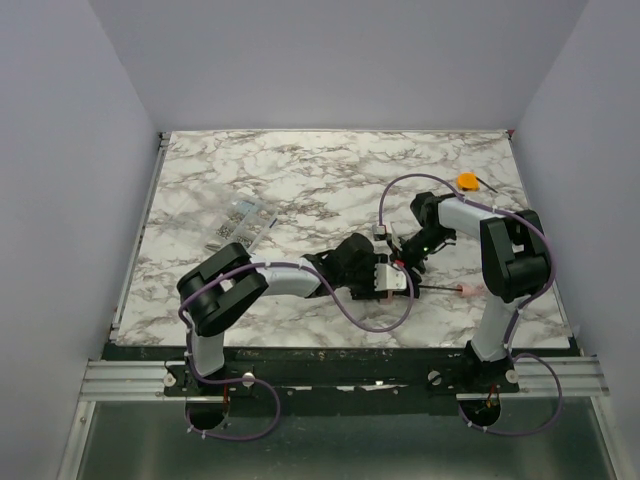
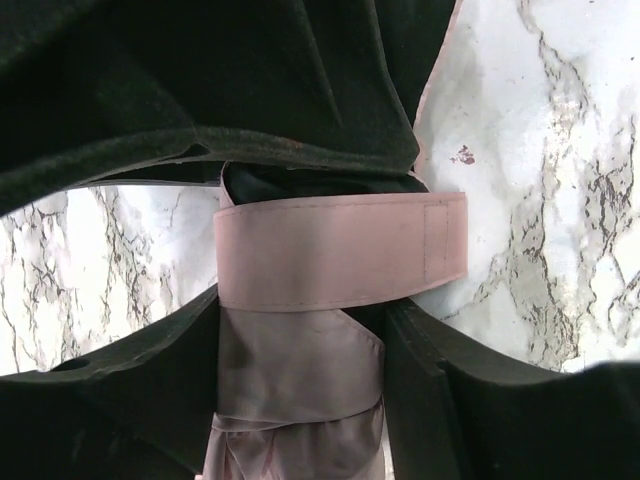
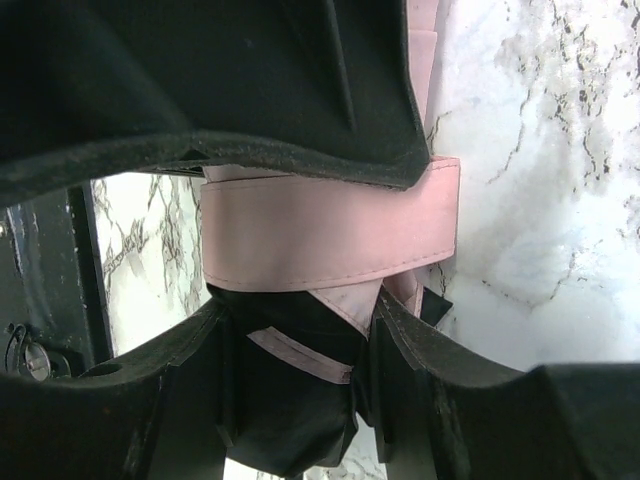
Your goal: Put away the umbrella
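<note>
The umbrella (image 1: 468, 291) lies near the table's front, between my two grippers, with its slim shaft and small pink handle pointing right. My left gripper (image 1: 385, 278) is closing on the folded pale pink canopy (image 2: 300, 390), just below the pink strap (image 2: 340, 250) wrapped round the bundle. My right gripper (image 1: 408, 252) comes from the far side. Its fingers (image 3: 430, 370) are shut on the bundle's dark inner fabric (image 3: 290, 400), just below the same strap (image 3: 330, 235). The bundle itself is mostly hidden under the grippers in the top view.
A small orange object (image 1: 467, 181) lies at the far right of the marble table (image 1: 300, 180). A clear packet of small metal parts (image 1: 240, 222) lies at the left middle. Purple cables loop around both arms.
</note>
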